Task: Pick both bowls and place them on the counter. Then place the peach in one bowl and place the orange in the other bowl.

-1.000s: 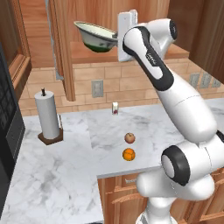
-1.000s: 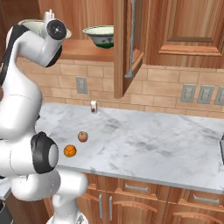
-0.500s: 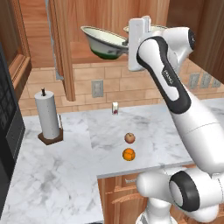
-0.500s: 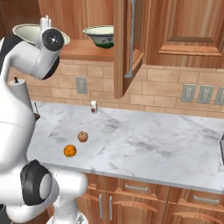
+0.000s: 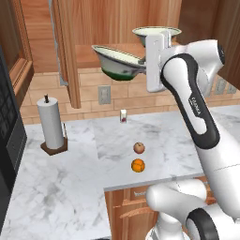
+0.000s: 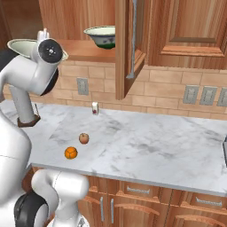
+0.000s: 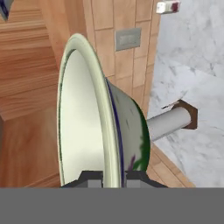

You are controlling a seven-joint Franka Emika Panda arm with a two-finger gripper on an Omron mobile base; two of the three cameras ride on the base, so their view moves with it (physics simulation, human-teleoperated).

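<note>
Two-finger gripper (image 7: pixel 113 177) pinching the rim of a wide cream-white ceramic bowl (image 5: pixel 119 61), carried high.
Keep it level while lowering onto bare white marble counter (image 5: pixel 61 187), left of the pinkish-tan peach (image 5: pixel 138 147) and bright orange fruit (image 5: pixel 137 165).

"FRANKA" lettering on arm (image 5: pixel 196 106)

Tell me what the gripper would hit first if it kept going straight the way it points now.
Judging loosely, the gripper, clamped on a bowl, points toward the wooden cabinet side; depth is unclear.
</note>
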